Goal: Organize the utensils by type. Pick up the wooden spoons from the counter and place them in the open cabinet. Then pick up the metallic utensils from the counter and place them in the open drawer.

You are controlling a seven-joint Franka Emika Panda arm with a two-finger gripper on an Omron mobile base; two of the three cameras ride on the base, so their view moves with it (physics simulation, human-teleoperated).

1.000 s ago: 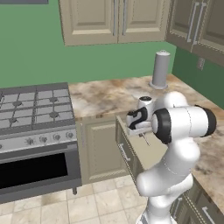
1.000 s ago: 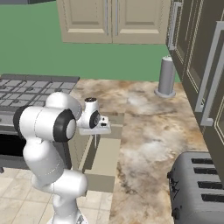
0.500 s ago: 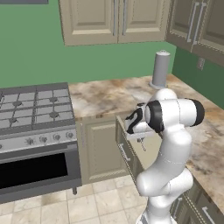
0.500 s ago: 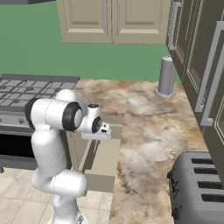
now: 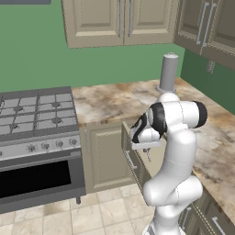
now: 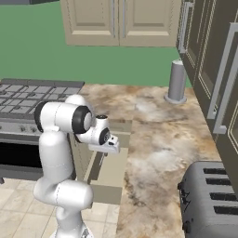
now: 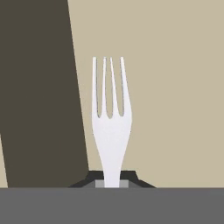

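While the arm is reaching down over the open drawer, these lines record the step in hand.

Grip: the gripper [image 7: 112, 183] is clamping the handle of the fork [image 7: 111, 127], jaws nearly together on the thin stem; the 4 tines are pointing straight ahead of the fingers.

Fork position: in the left base view the fork [image 5: 148, 155] is hanging just below the hand, tines down.

Drawer position: the drawer [image 6: 111, 173] is standing pulled out of the counter [image 6: 162, 153]; its pale floor [image 7: 175, 87] is lying ahead of the tines, and a dark band, apparently an inner wall or shadow, is running to 1 side of the hand.

Step judged: the hand appears to be delivering 1 metallic utensil to the drawer; release is not yet made.

Method advised: the operator should be lowering the tines close to the pale floor, keeping the fork off the dark band, then parting the jaws gently so the piece is tipping flat rather than bouncing.

Hazard: a release from height is risking the fork striking the front wall and falling outside.

Other items: a grey cylinder [image 6: 177, 82] is standing far beyond the hand on the counter; a toaster [image 6: 211, 200] is sitting well in front of it.
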